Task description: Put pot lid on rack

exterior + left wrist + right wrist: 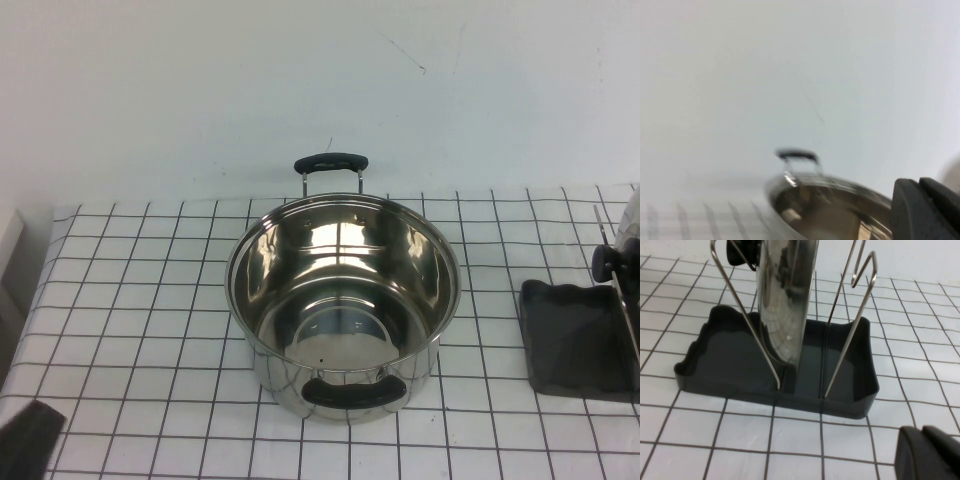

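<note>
The pot lid [785, 305] stands on its edge inside the rack [740, 365], between the thin upright wire rods [850, 335], with its lower rim down in the dark tray and its black knob [740, 252] pointing to one side. In the high view the rack [570, 340] is at the right edge of the checked cloth [130, 300], well apart from the open steel pot [342, 300] in the middle, and only a small part of the lid [630, 225] and the knob [602, 263] can be seen there. The right gripper [930, 452] is low and near the front of the rack, its two dark fingers pressed together and holding nothing; it does not touch the lid or the tray. The left gripper [927, 207] is also shut and empty, hanging on the left side and looking toward the pot; a dark corner of that arm [25, 435] shows at the lower left of the high view. I judge that the placing step is done and the task is at its end. The next move, I think, needs only a calm retreat of the left arm out of the high view, well clear of the lid, which leans on thin wires and could tip.
</note>
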`<state>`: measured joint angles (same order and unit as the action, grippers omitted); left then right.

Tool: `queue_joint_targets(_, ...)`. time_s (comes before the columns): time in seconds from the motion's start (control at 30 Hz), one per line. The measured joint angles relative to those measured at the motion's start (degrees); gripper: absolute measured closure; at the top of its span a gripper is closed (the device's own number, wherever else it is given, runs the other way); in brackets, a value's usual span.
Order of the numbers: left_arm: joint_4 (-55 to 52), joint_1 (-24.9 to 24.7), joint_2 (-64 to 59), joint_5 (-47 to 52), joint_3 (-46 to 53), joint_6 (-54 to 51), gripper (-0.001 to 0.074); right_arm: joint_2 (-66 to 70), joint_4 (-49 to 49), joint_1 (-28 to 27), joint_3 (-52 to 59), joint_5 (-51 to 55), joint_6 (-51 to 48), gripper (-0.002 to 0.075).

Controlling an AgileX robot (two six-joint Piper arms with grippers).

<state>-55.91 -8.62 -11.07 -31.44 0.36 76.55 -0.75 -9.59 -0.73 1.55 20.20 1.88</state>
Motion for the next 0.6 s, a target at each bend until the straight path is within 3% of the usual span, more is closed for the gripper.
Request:
queue_joint_targets(0.07,14.2,-1.2,0.0,2.1,0.7,-15.5,0.0737,0.0,0.0,0.0,0.0,0.0,0.0,0.0727)
queue_joint_targets(0.23,32.5,-4.3,0.1,15.3,0.8,-37.9,0.0737,0.0,-0.1,0.0,0.0,0.0,0.0,0.0727)
queue_joint_targets(0.37,37.6,-4.3,2.2,30.1,1.2,-46.3,0.0737,0.0,-0.1,0.0,0.0,0.0,0.0,0.0728)
queue_joint_targets(0.6,43.6,-4.1,10.8,46.6,1.2,-58.8,0.0737,0.0,-0.2,0.0,0.0,0.1,0.0,0.0728)
